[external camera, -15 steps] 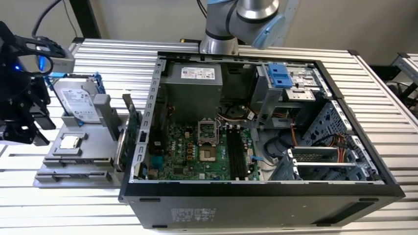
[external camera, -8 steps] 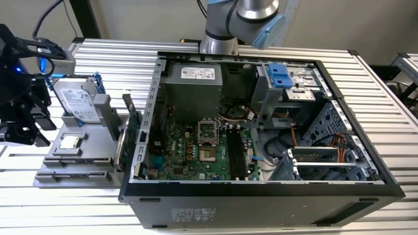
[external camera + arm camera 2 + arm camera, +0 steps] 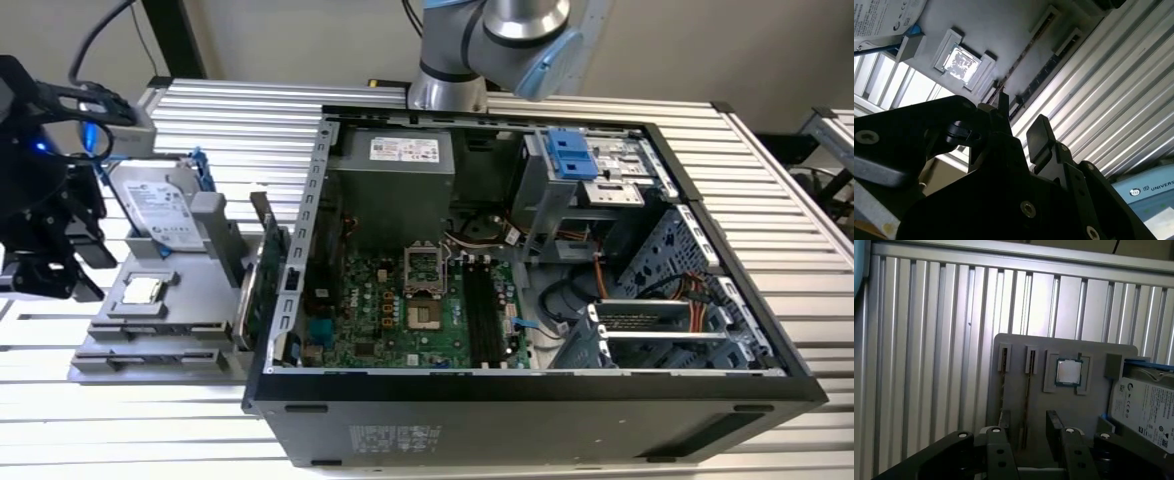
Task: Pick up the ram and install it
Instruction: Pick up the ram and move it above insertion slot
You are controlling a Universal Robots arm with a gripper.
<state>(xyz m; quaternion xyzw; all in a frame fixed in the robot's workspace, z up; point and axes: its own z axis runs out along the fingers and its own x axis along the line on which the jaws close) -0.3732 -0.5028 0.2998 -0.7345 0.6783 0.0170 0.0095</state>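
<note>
First wrist view: gripper (image 3: 1027,445) well above the grey parts fixture (image 3: 1089,410), fingers (image 3: 999,452) spread wide and clamped on nothing. Two thin boards on edge in two side-by-side holders. The ram stick (image 3: 1027,390) running down into the gap between the open fingers, apparently touched by neither. The second ram stick (image 3: 1003,385) just beside it, outside the gap. One bare processor chip (image 3: 1069,371) in its recess. One hard drive (image 3: 1146,410) at the fixture's end.

Second wrist view: same count. Ram stick (image 3: 1046,70) leading in between the two fingertips, second ram stick (image 3: 1024,50) alongside it, both seated in their holders. One processor chip (image 3: 960,62), one hard drive (image 3: 884,17). Jaws apart, no grip.

Exterior view: gripper (image 3: 56,265) at the exterior view's left, above the parts fixture (image 3: 134,350) and well apart from the one open computer case (image 3: 534,395). One green expansion card (image 3: 271,270) upright between fixture and case. Inside the case, one motherboard (image 3: 387,310) with a bank of black memory slots (image 3: 487,310), seemingly unfilled, number not readable.

Judged progress: early. Gripper lined up on a stick, but nothing lifted and nothing seated. Grasp, carry to the case and pressing into a slot all left to do.
</note>
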